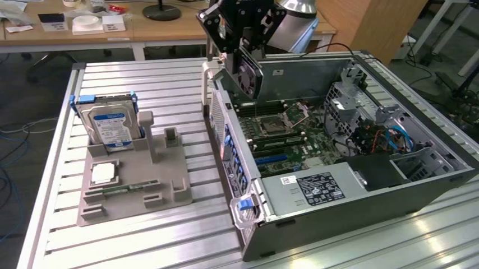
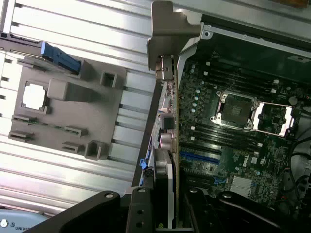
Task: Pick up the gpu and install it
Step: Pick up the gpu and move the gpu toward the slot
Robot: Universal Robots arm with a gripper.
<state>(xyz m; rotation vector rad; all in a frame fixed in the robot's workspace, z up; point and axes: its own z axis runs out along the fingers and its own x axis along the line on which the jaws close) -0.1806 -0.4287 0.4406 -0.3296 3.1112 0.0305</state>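
The gpu (image 1: 250, 75) hangs upright and edge-down under my gripper (image 1: 241, 51), its round fan facing away from the open case. Its pale metal bracket (image 1: 208, 84) is mostly hidden behind the gripper in the exterior view. In the wrist view the gpu (image 2: 168, 145) is seen edge-on, with the bracket (image 2: 170, 29) at its far end. The gripper (image 2: 167, 206) is shut on the card, one black finger (image 2: 141, 208) on each side. The card hovers above the case's rear edge, not yet above the blue slots (image 2: 199, 158).
The open computer case (image 1: 441, 185) lies on a slotted aluminium table (image 1: 150, 246), with a CPU socket (image 1: 273, 123) and a power supply (image 1: 314, 188) inside. A grey fixture (image 1: 134, 196) at the exterior view's left holds a hard drive (image 1: 112, 126), a processor (image 1: 103, 172) and a memory stick (image 1: 123, 189).
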